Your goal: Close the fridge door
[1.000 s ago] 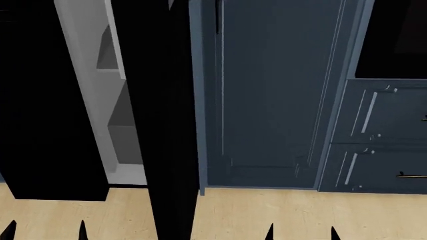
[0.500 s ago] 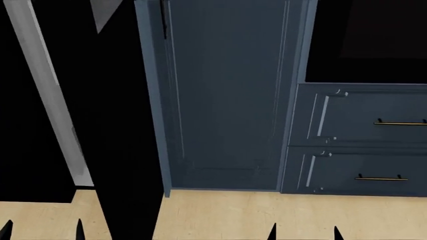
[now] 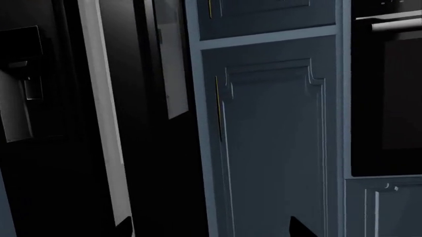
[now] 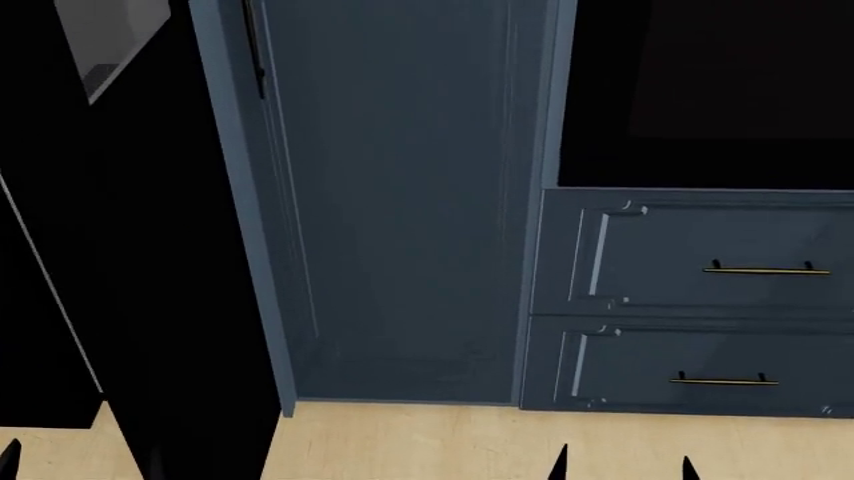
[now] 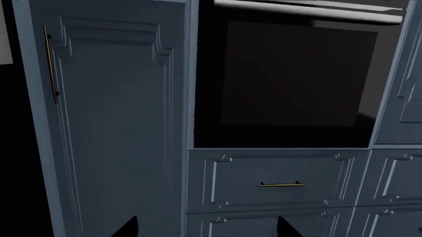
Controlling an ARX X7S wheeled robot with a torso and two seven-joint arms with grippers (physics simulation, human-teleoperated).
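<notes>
Both tools only poke their dark tips into the head view, left tool [image 4: 80, 462] and right tool [image 4: 625, 462], both spread wide, holding nothing. The fridge door [image 4: 160, 300] stands just left of the blue-grey cabinet door [image 4: 400, 200]: glossy black, white moulded lining at its edge. Compared with a second ago, far less white lining shows.
</notes>
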